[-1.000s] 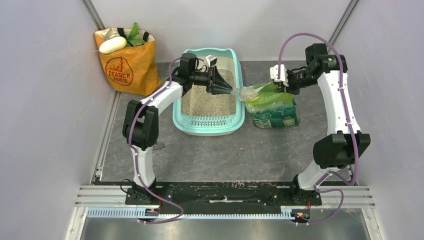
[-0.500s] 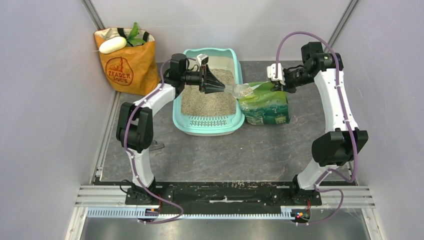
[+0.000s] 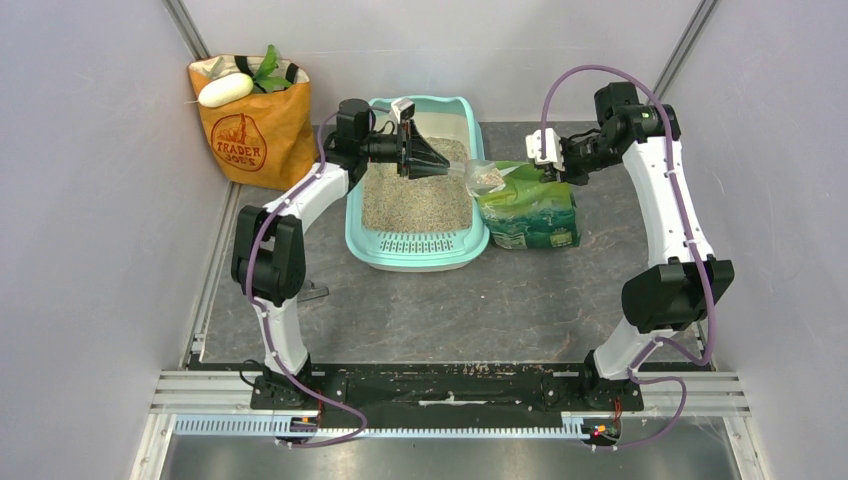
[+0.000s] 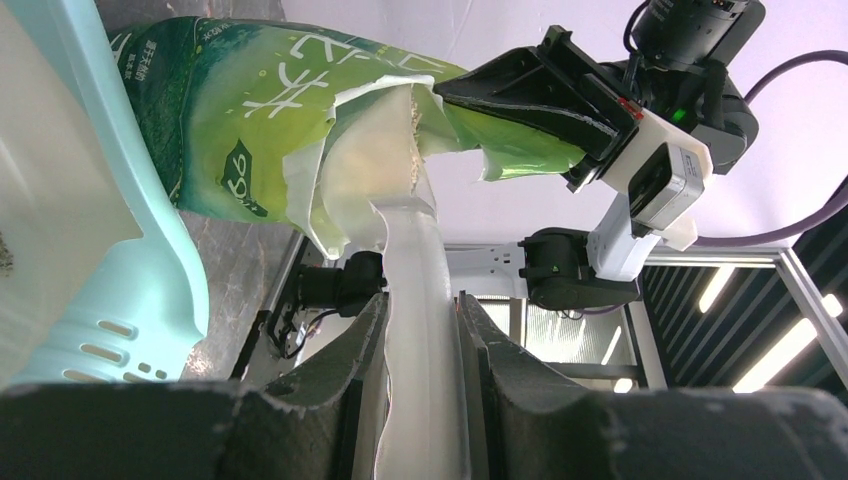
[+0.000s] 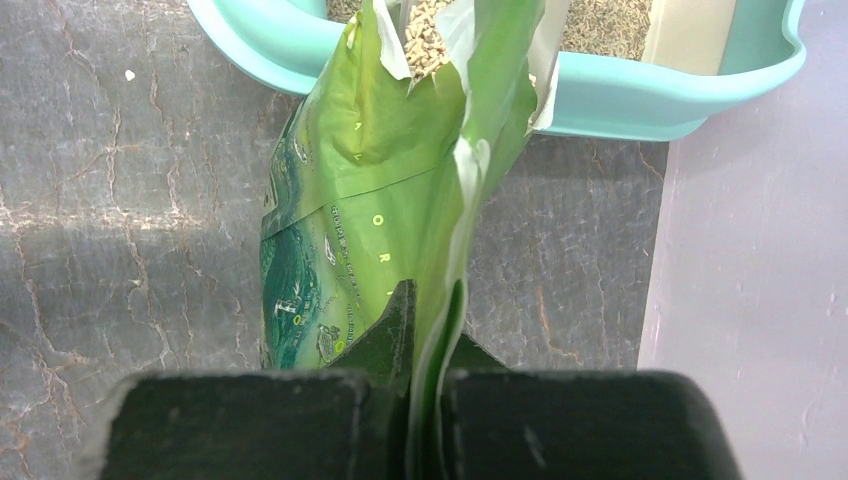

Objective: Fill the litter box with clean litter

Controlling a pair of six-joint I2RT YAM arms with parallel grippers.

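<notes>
Desk first: a grey, veined surface carrying the whole job, with both arms reaching in from its near edge. Toward the back lies the litter box, its slotted step at the near end and a bed of clean litter spread over most of its floor. Just right of the box the green bag leans, its torn mouth turned toward the tray. An orange paper bag sits well apart at the back left. Between bag mouth and box hangs the clear scoop, its bowl loaded with granules and sitting about at the box's right rim. The left fingers are clamped on the scoop's flat handle, one on each side. The right fingers are pinched together on the bag's upper edge, holding the mouth up and open.

The step in hand looks like carrying a full scoop from bag to box. The next move calls for bringing the bowl fully inside the rim, then rolling the left wrist to tip it. Until then the bowl should be kept level so nothing spills onto the desk. The right arm would do best to hold the bag as it is, ready for another dip, since the box looks only partly filled.
</notes>
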